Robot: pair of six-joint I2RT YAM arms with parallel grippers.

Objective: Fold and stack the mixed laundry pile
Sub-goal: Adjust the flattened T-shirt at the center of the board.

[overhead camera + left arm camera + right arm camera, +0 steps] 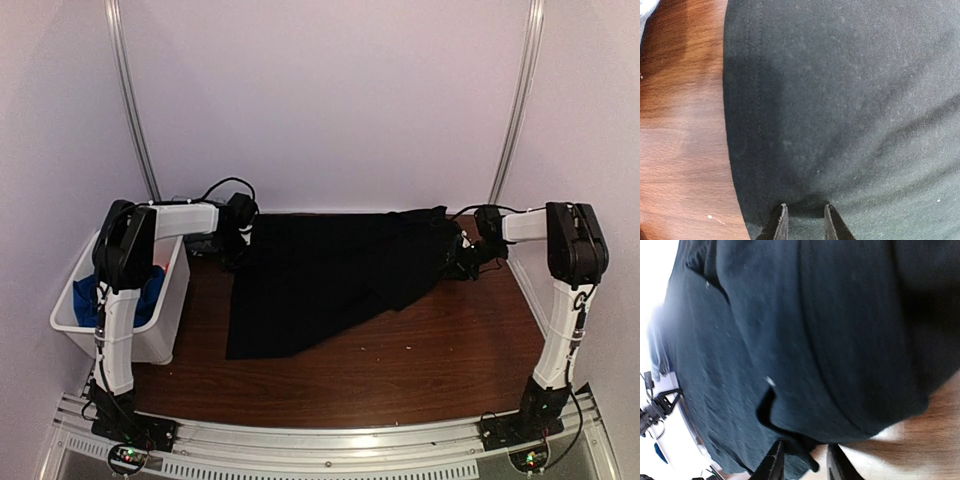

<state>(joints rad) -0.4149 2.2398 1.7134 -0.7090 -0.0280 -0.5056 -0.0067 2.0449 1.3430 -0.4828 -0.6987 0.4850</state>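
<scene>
- Worktop [450, 350]: dark reddish-brown wood grain with a slight sheen.
- White rectangular plastic bin [170, 310]: at the left edge of the worktop, open at the top, long side running near to far.
- Small white speck [407, 347]: on bare wood, right of centre.
- Slotted aluminium rail [330, 440]: runs the full length of the near edge.
- Thin metal poles: left pole [130, 100] rises from the far left corner, right pole [520, 100] from the far right corner.
- Plain white wall [330, 100]: behind the far edge.

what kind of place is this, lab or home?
Probably a lab test cell: plain white walls with metal poles, left arm and right arm bolted to an aluminium rail, one wood-grain table holding a black cloth.
</scene>
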